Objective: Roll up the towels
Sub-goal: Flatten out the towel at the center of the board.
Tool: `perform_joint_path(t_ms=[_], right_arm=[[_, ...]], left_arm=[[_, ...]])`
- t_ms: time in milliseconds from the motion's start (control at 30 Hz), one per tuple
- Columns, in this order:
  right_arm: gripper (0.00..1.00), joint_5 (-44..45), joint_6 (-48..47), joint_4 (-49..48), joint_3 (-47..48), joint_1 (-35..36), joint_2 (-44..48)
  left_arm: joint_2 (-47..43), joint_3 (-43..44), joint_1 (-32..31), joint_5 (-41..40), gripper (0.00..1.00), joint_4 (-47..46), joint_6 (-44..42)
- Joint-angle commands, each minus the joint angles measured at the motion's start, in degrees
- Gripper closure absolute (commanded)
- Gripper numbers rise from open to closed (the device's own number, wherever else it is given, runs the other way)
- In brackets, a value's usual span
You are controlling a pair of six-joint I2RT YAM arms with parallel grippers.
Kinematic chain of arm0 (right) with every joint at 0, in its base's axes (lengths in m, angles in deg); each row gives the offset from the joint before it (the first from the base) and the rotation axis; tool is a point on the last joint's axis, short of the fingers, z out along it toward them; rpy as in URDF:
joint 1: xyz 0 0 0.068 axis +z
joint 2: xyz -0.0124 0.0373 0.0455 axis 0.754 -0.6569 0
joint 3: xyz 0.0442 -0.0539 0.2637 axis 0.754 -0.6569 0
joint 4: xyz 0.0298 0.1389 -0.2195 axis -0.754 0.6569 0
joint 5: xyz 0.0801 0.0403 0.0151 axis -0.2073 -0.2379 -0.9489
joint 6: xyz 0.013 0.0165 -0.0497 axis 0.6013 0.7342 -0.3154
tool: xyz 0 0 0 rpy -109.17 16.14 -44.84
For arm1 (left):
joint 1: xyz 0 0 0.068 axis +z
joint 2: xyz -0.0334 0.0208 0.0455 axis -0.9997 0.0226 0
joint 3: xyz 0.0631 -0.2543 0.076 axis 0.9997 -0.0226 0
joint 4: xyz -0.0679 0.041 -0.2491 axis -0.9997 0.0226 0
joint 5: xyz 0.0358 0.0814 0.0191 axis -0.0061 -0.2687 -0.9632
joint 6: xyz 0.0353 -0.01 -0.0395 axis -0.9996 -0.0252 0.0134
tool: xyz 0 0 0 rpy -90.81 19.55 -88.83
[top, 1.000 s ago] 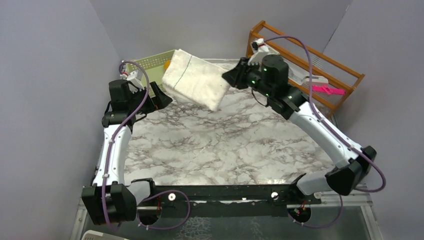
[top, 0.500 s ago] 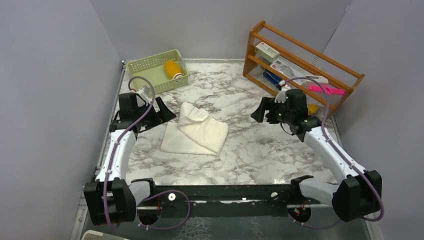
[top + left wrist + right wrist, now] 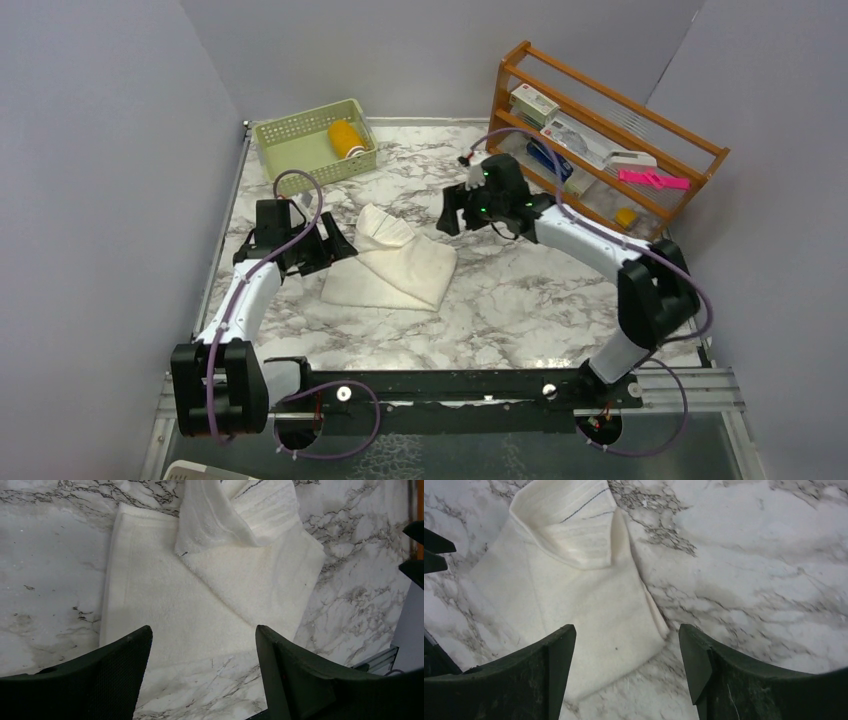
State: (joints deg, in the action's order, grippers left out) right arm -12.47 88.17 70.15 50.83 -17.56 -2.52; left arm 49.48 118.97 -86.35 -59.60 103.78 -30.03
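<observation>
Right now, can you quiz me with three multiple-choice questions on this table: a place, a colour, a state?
1. What colour is the roll in the green basket? A mustard-yellow; B pink; C blue.
2. Where is the cream towel? A in the green basket; B on the marble table; C held aloft.
3. The left end effector and right end effector are: A shut on the towel; B open, empty; C hidden.
A, the roll shows yellow; B, it lies folded on marble; B, both wrist views show them spread, gripping nothing.
</observation>
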Motion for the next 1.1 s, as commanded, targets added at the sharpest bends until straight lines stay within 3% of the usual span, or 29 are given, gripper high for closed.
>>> perform_joint_path(t_ms=[0,267,567,833,900,1000,1067], right_arm=[[0.24,1.77,-0.98,-4.22,9.69,4.43,-10.74],[0.4,-2.49,-3.92,3.44,26.84,7.5,-28.71],[0.55,-5.02,-3.92,2.08,26.85,8.51,-33.09],[0.57,-6.31,-6.01,4.44,30.57,8.79,-36.4],[0.67,-7.18,-6.2,4.59,31.13,8.77,-36.72],[0.98,-7.98,-5.86,4.46,31.48,8.79,-36.17],[0.99,-7.12,-5.7,4.18,32.23,8.79,-34.64]], left_arm=[[0.56,3.31,-0.06,-2.62,0.22,-1.58,-0.34],[0.9,3.73,0.0,-1.27,0.22,-1.47,-1.26],[1.52,4.02,0.1,-1.01,0.22,-1.02,-2.98],[1.63,4.26,0.16,-0.86,0.22,-0.92,-3.72],[1.64,4.62,0.14,-0.88,0.22,-0.88,-3.79],[2.08,5.67,0.33,-1.01,0.22,-0.9,-3.83],[2.69,7.04,0.69,-1.07,0.22,-0.81,-3.89]])
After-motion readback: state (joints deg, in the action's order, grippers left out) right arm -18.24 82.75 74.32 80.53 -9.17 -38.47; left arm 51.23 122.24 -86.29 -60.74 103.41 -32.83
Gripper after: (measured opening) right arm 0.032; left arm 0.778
